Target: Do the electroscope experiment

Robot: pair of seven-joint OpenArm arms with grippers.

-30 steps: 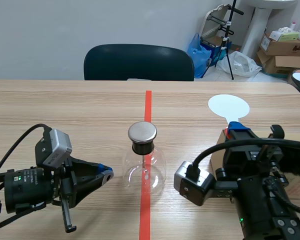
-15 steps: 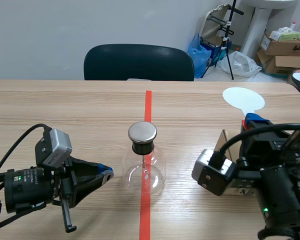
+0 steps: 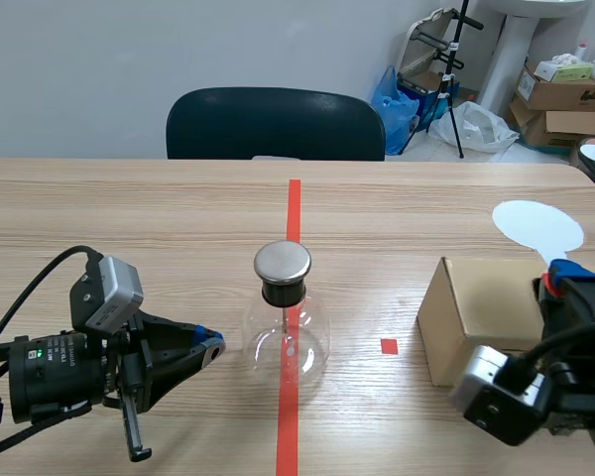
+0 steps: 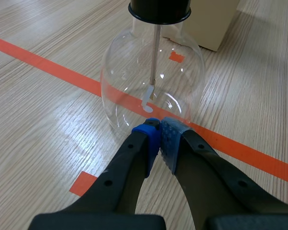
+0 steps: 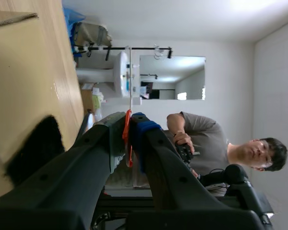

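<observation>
**A:** Two arms, then. Start on the left: what is the left gripper (image 3: 206, 346) doing?

**B:** It lies low on the table with its pads pinched together on nothing, and its tip is just beside the electroscope flask (image 3: 286, 339). In its wrist view the fingertips (image 4: 172, 139) come very near the glass wall. I'd judge it is parked there as a bystander, not set up for a grip.

**A:** And the flask itself?

**B:** It stands upright on the orange-red centre line with its metal cap (image 3: 283, 261) on top. A rod and a small foil hook (image 4: 148, 103) hang inside. Placed mid-table, it looks reachable from either side.

**A:** Further right?

**B:** First a cardboard box (image 3: 473, 309), then the right gripper (image 3: 563, 272). That one is clamped on the orange handle (image 5: 127, 139) of a white disc (image 3: 537, 226). The disc sits beyond the box, well apart from the cap. It is probably gripped by the handle so that no charge leaks off the plate.

**A:** Any writing?

**B:** None is legible. The cartons (image 3: 560, 94) in the far corner carry labels too small to read.
</observation>
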